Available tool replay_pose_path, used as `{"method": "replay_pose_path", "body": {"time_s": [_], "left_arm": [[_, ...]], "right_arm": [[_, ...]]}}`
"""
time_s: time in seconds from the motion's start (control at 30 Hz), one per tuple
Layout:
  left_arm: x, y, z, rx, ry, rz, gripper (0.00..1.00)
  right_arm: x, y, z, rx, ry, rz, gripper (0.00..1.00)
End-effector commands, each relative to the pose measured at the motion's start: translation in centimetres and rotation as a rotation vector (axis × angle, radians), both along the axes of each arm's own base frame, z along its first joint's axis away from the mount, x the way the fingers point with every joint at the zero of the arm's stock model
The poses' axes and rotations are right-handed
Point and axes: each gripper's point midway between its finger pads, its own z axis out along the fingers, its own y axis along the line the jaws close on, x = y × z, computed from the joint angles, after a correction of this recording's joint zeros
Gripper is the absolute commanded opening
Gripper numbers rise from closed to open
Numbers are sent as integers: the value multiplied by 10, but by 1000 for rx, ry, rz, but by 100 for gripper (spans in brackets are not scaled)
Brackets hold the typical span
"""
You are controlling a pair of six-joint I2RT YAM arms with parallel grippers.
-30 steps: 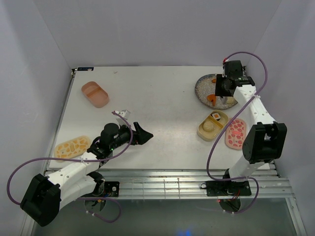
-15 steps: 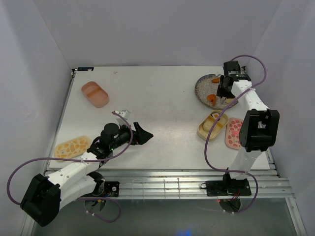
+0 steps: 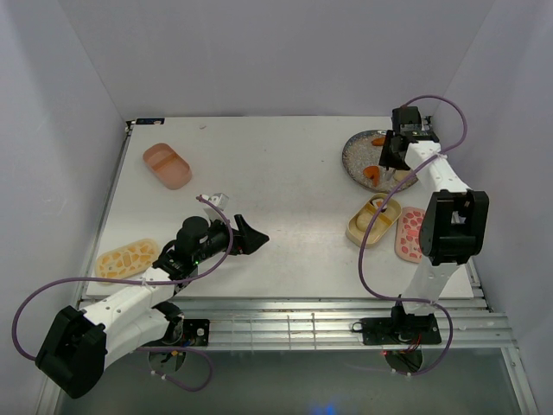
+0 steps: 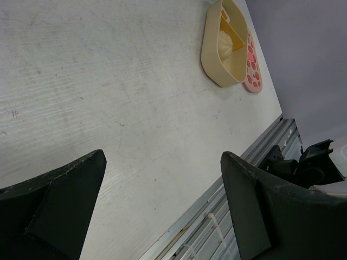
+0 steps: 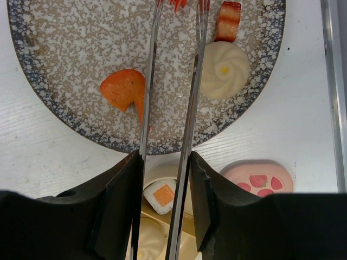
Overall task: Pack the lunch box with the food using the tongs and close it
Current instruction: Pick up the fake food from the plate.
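My right gripper (image 5: 165, 184) (image 3: 394, 156) is shut on the silvery tongs (image 5: 191, 97), which reach out over the speckled plate (image 5: 65, 54). Their tips end at the top edge of the view beside a small red-orange piece (image 5: 177, 3); whether they pinch it I cannot tell. On the plate lie an orange piece (image 5: 122, 89), a cream bun (image 5: 225, 62) and a red-striped piece (image 5: 228, 21). The tan lunch box tray (image 3: 386, 210) holds an orange-centred rice piece (image 5: 161, 196) and a bun. My left gripper (image 4: 162, 200) (image 3: 251, 235) hangs open over bare table.
A pink patterned lid (image 3: 413, 233) lies right of the tan tray. The pink tray (image 3: 167, 165) sits at the far left, and the tan patterned lid (image 3: 126, 259) lies near the left front edge. Walls close in the table on three sides.
The right arm's elbow has swung in toward the plate and its jaws have squeezed the tongs slightly narrower. The left arm has not moved.
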Motion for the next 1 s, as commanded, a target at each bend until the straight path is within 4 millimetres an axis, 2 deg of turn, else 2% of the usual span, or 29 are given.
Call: {"method": "replay_pose_path", "body": {"time_s": [0.0, 0.3, 0.53, 0.97], "left_arm": [[0, -1, 8, -7, -31, -7, 98], [0, -3, 8, -7, -25, -13, 98], [0, -2, 8, -7, -31, -9, 98], [2, -1, 7, -2, -29, -3, 98]], "right_arm": [[18, 1, 6, 21, -54, -12, 46], [16, -2, -10, 8, -20, -30, 45], [23, -1, -18, 9, -8, -29, 45], [27, -3, -19, -6, -4, -24, 39]]}}
